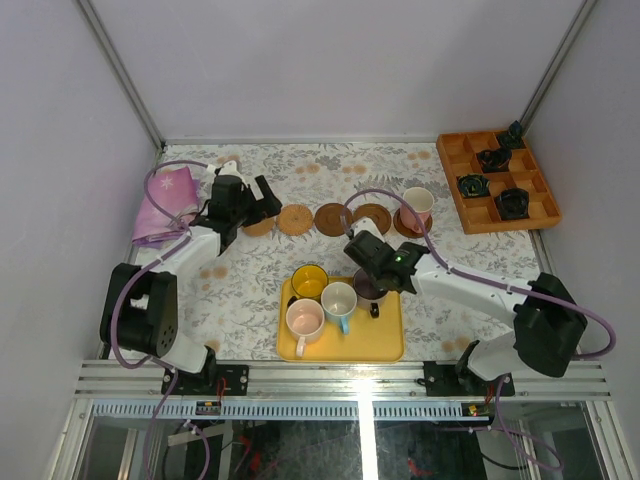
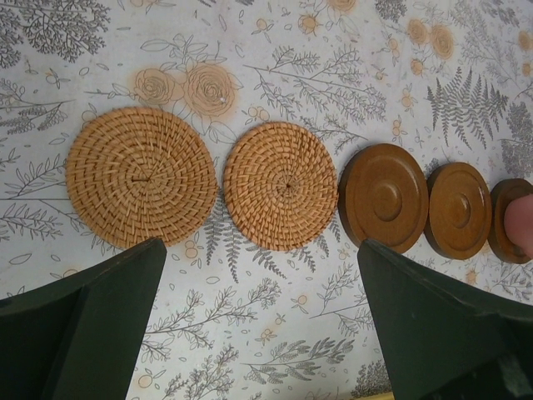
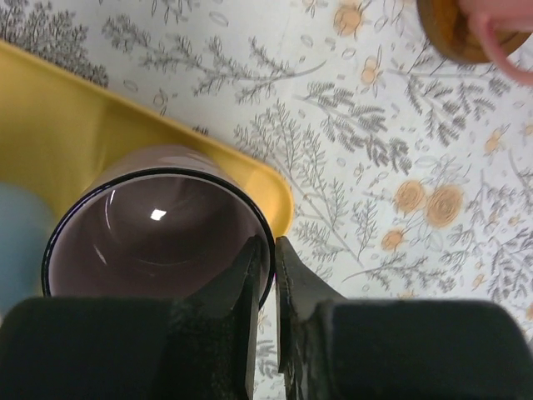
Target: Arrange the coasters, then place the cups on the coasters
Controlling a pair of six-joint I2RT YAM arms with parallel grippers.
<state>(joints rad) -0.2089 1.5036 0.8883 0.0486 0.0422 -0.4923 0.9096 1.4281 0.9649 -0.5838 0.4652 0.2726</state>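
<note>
Several coasters lie in a row across the table: two woven tan ones (image 2: 141, 177) (image 2: 281, 185) and three dark wooden ones (image 2: 383, 197) (image 2: 459, 210) (image 2: 510, 221). A salmon pink cup (image 1: 417, 205) stands on the rightmost one. My left gripper (image 2: 260, 246) hangs open above the woven pair, with nothing between its fingers. My right gripper (image 3: 272, 246) is shut on the rim of the purple-grey cup (image 3: 158, 233), one finger inside and one outside, at the yellow tray's (image 1: 385, 335) back right corner. The yellow (image 1: 309, 281), white-and-blue (image 1: 339, 300) and pale pink (image 1: 305, 318) cups stand in the tray.
A wooden divided tray (image 1: 497, 182) holding small black objects sits at the back right. A pink cloth (image 1: 167, 205) lies at the left edge beside my left arm. White walls close in the table on three sides.
</note>
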